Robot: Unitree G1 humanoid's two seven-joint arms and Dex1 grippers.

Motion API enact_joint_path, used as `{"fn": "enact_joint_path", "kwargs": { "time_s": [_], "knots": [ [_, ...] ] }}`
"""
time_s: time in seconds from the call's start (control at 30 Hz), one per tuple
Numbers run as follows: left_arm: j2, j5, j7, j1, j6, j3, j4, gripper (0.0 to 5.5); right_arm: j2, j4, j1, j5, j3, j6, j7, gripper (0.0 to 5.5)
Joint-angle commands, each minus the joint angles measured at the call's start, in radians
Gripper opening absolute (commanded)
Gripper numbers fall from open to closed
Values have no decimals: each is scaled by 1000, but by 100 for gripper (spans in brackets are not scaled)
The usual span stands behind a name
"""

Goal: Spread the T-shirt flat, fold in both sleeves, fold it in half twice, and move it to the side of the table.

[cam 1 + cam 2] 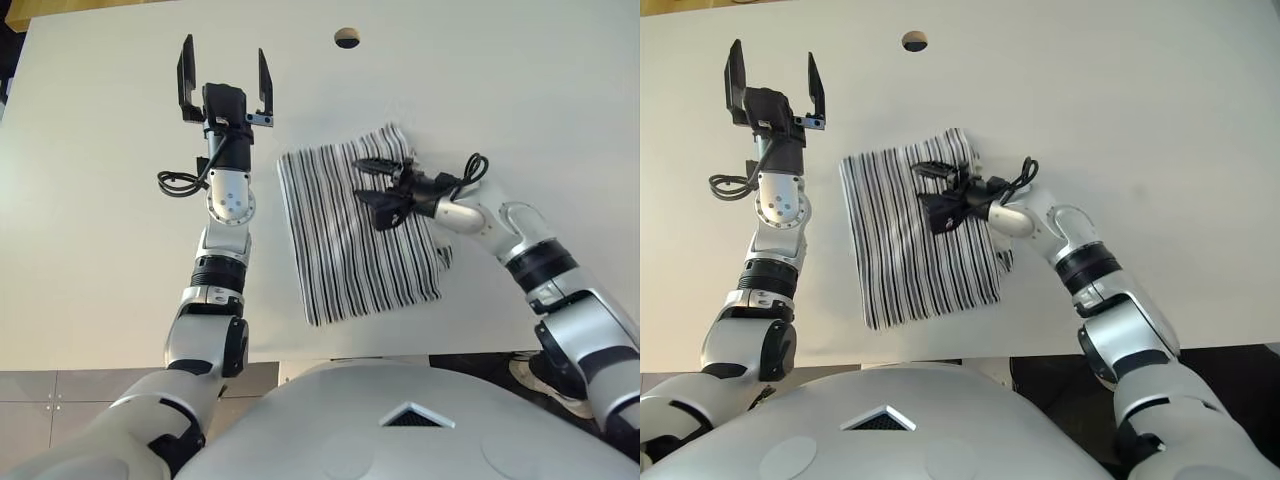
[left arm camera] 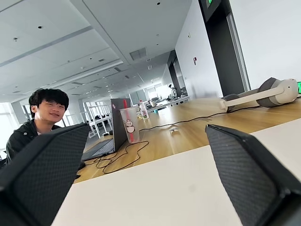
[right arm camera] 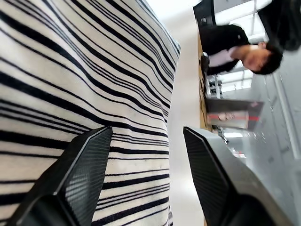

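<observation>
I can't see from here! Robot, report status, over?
Left gripper open, above white table. Right gripper open, over folded black-and-white striped T-shirt. Beyond it, round hole.

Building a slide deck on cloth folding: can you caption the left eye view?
Right claw open over the folded striped T-shirt on a white table; left claw open over bare tabletop.

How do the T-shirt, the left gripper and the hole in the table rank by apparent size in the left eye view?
1. T-shirt, clearly largest.
2. Left gripper, though it may sit nearer the camera.
3. Hole, smallest.
</observation>
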Motion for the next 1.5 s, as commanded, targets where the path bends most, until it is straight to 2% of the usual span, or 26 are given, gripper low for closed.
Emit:
{"fn": "enact_joint_path", "kwargs": {
  "time_s": [0.03,0.27,0.37,0.47,0.5,0.6,0.67,0.77,1.0,1.37,1.5],
  "knots": [
    [9,-2,-10,2,-1,2,-3,456,-57,100,-15,-20,-15,1,-37,281],
    [48,20,-38,17,-16,-11,-43,456,-69,0,1,12,-38,-48,-66,281],
    [152,121,-98,83,-69,-62,-142,456,-91,-176,62,146,-155,-135,-135,281],
    [323,233,-178,230,-113,-67,-312,456,-230,-426,235,323,-286,-161,-64,281],
    [362,251,-197,268,-118,-62,-352,457,-275,-477,288,354,-310,-158,-32,301],
    [500,299,-300,410,-144,-81,-447,457,-477,-536,545,305,-379,-151,56,361],
    [552,313,-353,460,-142,-95,-474,457,-570,-568,664,279,-422,-130,106,410],
    [640,336,-493,509,-146,-171,-497,457,-667,-644,819,209,-452,-95,183,425],
    [673,322,-658,489,-168,-311,-510,457,-619,-690,752,145,-378,-92,264,425],
    [595,321,-695,369,-231,-466,-445,457,-496,-573,589,51,-252,-150,217,425],
    [594,316,-693,350,-242,-489,-425,382,-495,-564,581,52,-240,-159,213,430]
  ]
}}
